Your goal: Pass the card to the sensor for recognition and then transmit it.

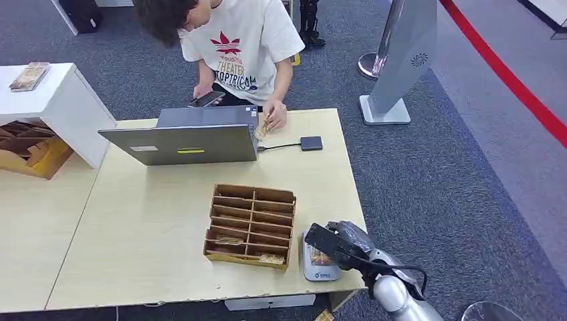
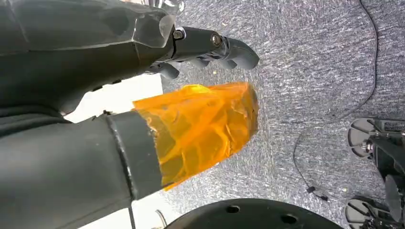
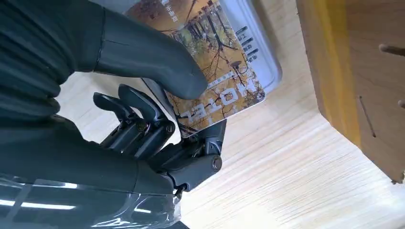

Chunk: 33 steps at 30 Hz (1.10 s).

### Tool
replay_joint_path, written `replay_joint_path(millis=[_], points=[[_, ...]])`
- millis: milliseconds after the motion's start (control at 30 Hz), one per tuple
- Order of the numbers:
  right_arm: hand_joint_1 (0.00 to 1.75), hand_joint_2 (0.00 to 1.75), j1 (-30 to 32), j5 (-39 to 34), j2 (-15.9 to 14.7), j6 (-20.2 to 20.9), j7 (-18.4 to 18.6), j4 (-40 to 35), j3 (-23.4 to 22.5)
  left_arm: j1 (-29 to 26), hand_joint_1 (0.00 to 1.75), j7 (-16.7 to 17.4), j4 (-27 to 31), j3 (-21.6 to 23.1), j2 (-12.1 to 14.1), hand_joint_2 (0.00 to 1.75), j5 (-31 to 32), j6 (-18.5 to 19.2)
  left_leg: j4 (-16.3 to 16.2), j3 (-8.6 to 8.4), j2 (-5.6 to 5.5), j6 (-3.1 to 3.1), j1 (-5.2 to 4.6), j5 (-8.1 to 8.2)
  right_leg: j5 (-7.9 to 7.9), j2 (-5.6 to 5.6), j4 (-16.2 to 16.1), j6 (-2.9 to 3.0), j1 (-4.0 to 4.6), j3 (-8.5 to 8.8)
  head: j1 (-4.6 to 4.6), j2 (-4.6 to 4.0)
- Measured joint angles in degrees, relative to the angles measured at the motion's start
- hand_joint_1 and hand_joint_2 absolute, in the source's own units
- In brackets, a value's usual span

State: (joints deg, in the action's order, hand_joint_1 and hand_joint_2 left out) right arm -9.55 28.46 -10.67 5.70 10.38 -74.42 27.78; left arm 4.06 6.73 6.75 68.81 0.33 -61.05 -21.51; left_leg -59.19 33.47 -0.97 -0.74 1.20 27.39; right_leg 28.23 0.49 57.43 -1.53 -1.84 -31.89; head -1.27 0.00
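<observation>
The card [image 3: 215, 71] with an autumn tree picture is pinched between the thumb and the dark fingers [image 3: 143, 107] of the right hand [image 1: 341, 242], and it lies flat over the grey sensor [image 1: 319, 266] just under the fingers. The wooden organizer [image 1: 251, 225] stands beside them on the counter [image 1: 147, 221]. The left hand [image 2: 143, 95] hangs over the carpet, fingers [image 2: 234, 50] open and nearly straight, holding nothing, its thumb wrapped in orange tape
</observation>
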Motion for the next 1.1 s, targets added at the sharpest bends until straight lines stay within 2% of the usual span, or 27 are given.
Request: replay_joint_path(millis=[700,733,1100], points=[[1.75,1.75,0.90,0.02,-0.02,-0.13,0.00,-0.68,-1.03,-0.15,0.00,0.53,0.00,0.00,0.00,0.00,-1.64,0.50,0.00,0.00,0.00,0.00,0.00,0.00,0.00,0.00,0.00,0.00,0.00,0.00,0.00,0.00],[1.75,1.75,1.03,0.02,-0.04,-0.13,0.00,-0.85,-1.09,-0.17,0.00,0.53,0.00,0.00,0.00,1.75,-1.77,0.55,0.00,0.00,0.00,0.00,0.00,0.00,0.00,0.00,0.00,0.00,0.00,0.00,0.00,0.00],[1.75,1.75,1.78,0.02,-0.28,-0.31,0.00,-1.27,-1.60,-0.29,0.00,0.53,0.00,0.00,-0.02,1.75,-2.99,0.79,0.00,0.00,0.00,0.00,0.00,0.00,0.00,0.00,0.00,0.00,0.00,0.00,0.00,0.00]])
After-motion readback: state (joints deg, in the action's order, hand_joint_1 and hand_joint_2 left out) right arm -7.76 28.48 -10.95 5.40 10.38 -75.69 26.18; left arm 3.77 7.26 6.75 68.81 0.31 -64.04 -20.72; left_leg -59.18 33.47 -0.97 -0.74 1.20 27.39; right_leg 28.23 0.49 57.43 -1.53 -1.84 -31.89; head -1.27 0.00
